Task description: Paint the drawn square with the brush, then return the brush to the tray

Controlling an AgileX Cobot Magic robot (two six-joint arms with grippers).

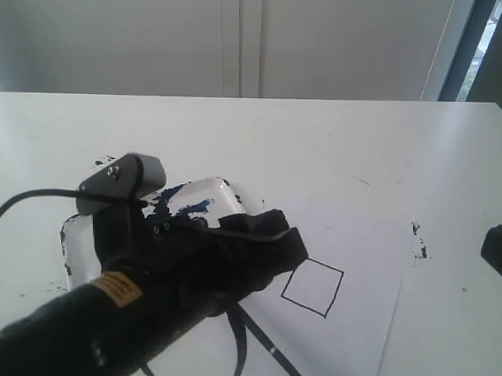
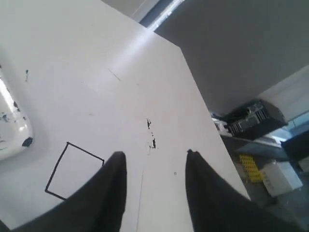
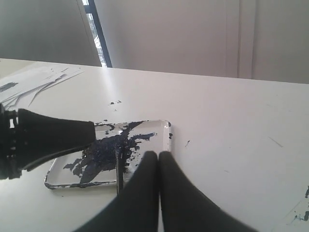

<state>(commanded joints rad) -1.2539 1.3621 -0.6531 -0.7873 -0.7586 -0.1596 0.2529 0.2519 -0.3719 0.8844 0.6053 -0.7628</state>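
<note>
The glossy white tray [image 3: 163,130], round-cornered, carries a rough navy blotch [image 3: 104,150]. The thin black brush [image 1: 272,351] lies with its tip in the paint and its handle out over the paper sheet [image 1: 356,241] near the outlined square [image 1: 312,287]. The left hand [image 2: 154,153] is shut, empty; the right hand [image 3: 158,153] is clenched on nothing. The left arm [image 1: 148,292] hides part of the tray.

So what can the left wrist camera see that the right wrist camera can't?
Only the left wrist view shows the drawn square, still blank inside, and the left pincer, which is shut. Only the right wrist view shows the right pincer, shut tight, the left arm, and the dark paint blotch. Both show the white table and the tray, though the left wrist view catches just one corner of it.
</note>
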